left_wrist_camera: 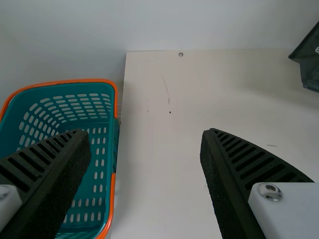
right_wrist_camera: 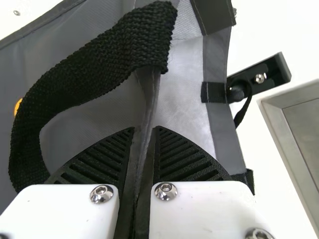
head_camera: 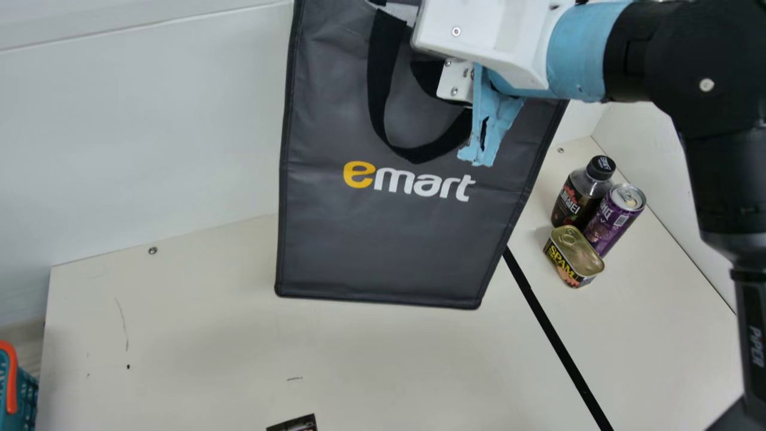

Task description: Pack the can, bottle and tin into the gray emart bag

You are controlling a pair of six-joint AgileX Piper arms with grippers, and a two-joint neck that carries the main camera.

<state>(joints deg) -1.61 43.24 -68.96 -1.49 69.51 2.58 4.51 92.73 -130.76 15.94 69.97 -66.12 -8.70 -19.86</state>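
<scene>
Three groceries wait together near the far right corner of the worktop (head_camera: 197,335), close to its right edge: dark-capped bottle (head_camera: 568,203) and purple can (head_camera: 607,221), with the oblong pull-top tin (head_camera: 574,257) just beside them. None is packed.

Gray emart bag (head_camera: 371,239) hangs upright by the far edge, one black webbing handle (right_wrist_camera: 89,74) drooping down its front. A side loop sits at a black bracket (right_wrist_camera: 274,69), apparently hooked over it.

Right gripper (right_wrist_camera: 144,129): jaws clenched on gray fabric at the bag's upper edge. Left gripper (left_wrist_camera: 146,133): jaws wide apart, holding nothing, near the left edge, where a teal basket (left_wrist_camera: 112,194) with orange rim stands just outside.

Step in hand, I judge: readying the bag. Next calls for drawing the mouth wide without tugging the loop loose, then letting go cleanly before fetching groceries. Limp fabric could fold shut again.
</scene>
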